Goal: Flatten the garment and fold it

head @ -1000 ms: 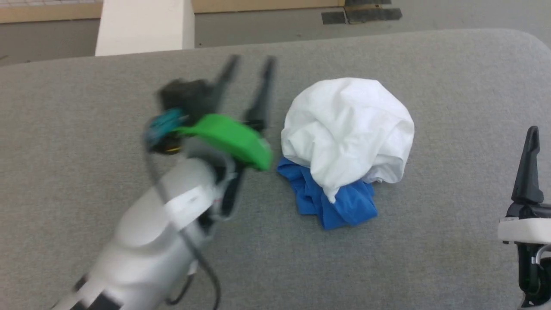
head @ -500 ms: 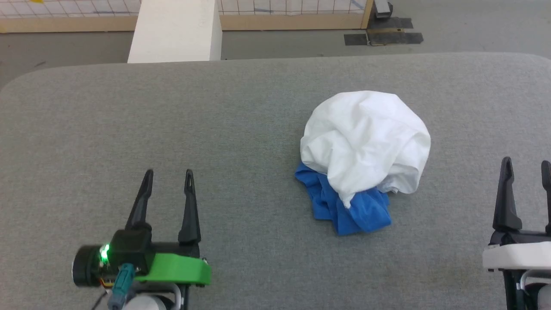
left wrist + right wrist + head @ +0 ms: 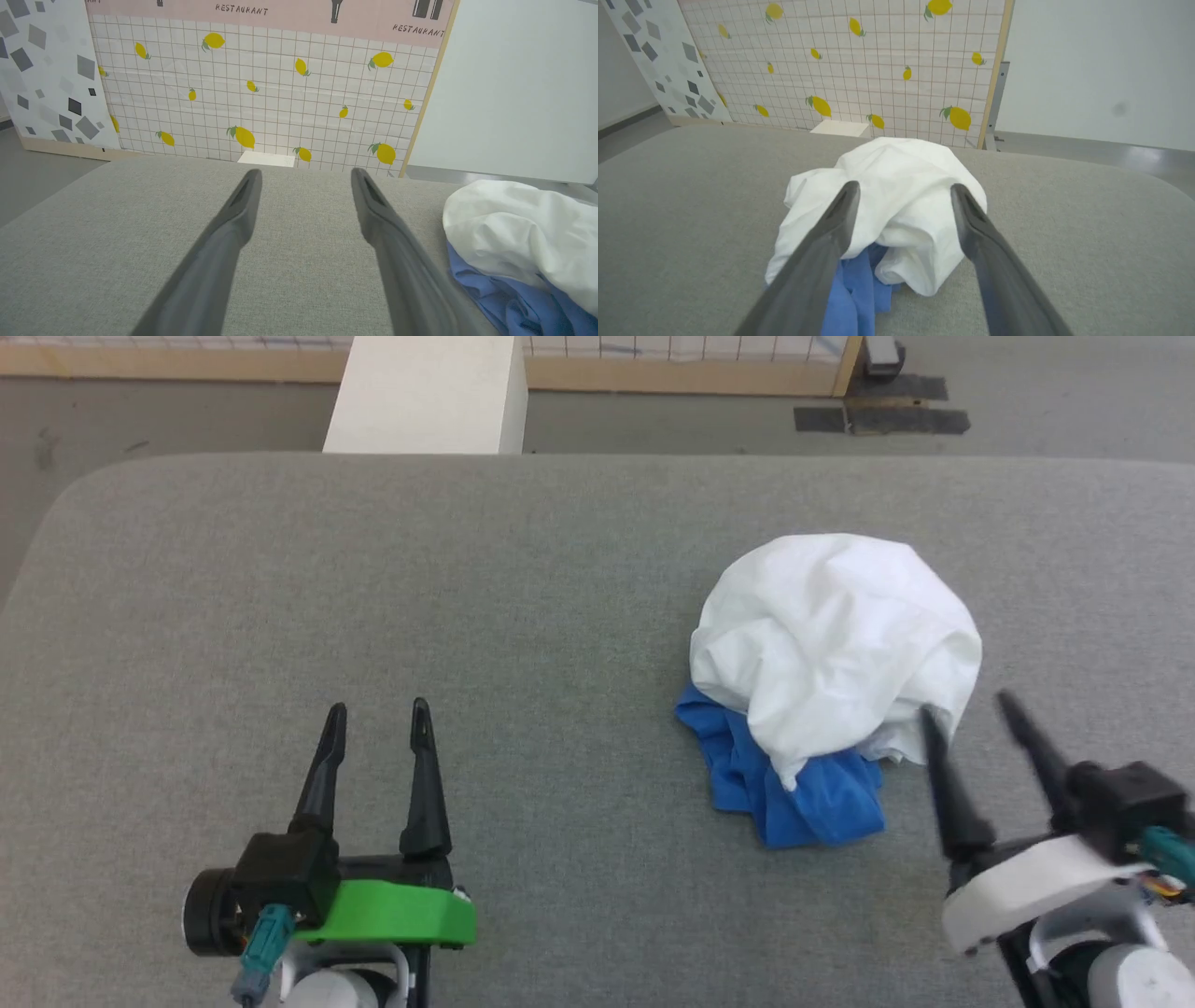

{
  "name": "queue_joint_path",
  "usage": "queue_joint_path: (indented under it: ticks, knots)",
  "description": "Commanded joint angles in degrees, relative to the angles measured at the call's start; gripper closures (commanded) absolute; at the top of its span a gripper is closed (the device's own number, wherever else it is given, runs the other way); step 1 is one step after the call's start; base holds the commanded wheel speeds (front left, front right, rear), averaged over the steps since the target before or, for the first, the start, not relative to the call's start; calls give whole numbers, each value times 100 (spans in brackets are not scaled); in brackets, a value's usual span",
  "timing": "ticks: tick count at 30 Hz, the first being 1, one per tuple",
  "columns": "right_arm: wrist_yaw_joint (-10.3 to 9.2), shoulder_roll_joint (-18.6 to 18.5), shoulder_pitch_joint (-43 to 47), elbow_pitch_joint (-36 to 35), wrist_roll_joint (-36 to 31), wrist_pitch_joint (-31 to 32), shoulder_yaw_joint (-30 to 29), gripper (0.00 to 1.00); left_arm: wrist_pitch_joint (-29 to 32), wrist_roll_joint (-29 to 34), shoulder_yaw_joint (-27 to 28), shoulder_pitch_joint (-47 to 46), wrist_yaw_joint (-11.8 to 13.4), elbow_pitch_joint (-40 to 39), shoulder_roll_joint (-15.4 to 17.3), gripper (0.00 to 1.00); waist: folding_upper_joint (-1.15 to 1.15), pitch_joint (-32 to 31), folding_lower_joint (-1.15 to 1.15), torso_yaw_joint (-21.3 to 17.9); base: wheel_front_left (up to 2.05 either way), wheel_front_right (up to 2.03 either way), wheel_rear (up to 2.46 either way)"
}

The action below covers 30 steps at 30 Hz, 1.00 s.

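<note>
Since the garment (image 3: 831, 625) lies bunched on the table (image 3: 467, 569) and my left gripper (image 3: 378, 707) and right gripper (image 3: 965, 703) both stand spread and empty, I judge flattening and folding entirely outstanding

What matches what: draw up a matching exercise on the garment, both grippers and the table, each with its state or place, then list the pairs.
Column one
1. garment
2. left gripper
3. right gripper
4. table

Column two
A. open, over bare tabletop, apart from the heap
B. crumpled in a heap, white over blue
C. open, pointing at the heap's near edge
D. grey, fabric-covered, rounded corners

Pairs: 1-B, 2-A, 3-C, 4-D
</note>
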Motion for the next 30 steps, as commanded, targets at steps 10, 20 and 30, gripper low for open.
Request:
queue_joint_path:
  ticks: [10,20,30]
  knots:
    - [-9,-632,288,68,589,1865,747,0,-21,351,265,-241,-476,157,-504,0,0,647,0,464,0,0,0]
    - [-9,-624,-31,228,408,1724,494,100,-21,327,380,-230,-507,275,-571,0,0,589,0,518,0,0,0]
    - [-9,-1206,-875,-877,-62,1709,-637,100,-22,221,495,-130,-470,291,-574,0,0,279,0,114,0,0,0]
